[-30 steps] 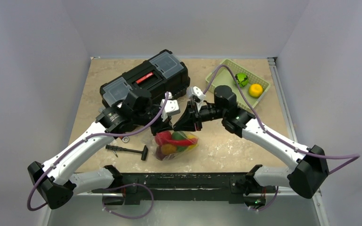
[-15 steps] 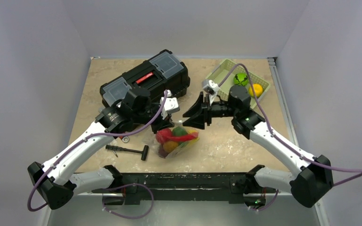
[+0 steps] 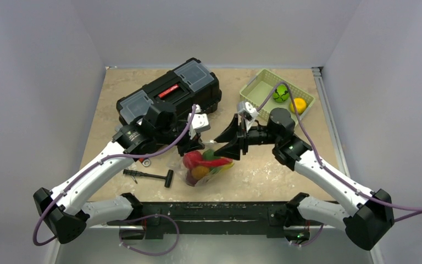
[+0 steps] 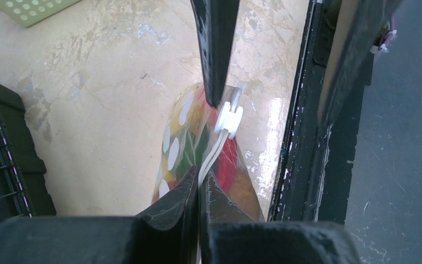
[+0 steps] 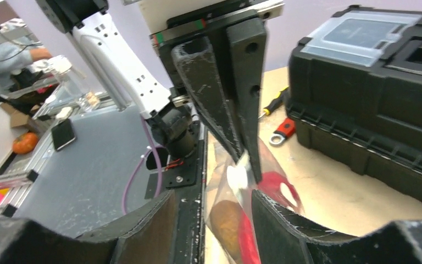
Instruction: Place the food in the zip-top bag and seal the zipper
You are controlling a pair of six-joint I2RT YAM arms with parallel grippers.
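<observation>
The zip-top bag stands on the table, clear with white dots, with red, yellow and green food inside. My left gripper is shut on the zipper strip, seen up close where the left gripper pinches it. A white slider sits on the strip just past one finger of the right gripper. My right gripper is open. In the right wrist view the right gripper straddles the bag top near the slider. More food, a green piece and an orange piece, lies in the basket.
A pale green slotted basket stands at the back right. A black toolbox sits behind my left arm. A black-handled tool and a metal ring lie left of the bag. The black base rail runs just in front of the bag.
My right gripper went from nearly shut at the bag's mouth to open, drew back to the right, then came in low around the bag top. The left gripper kept its hold.
</observation>
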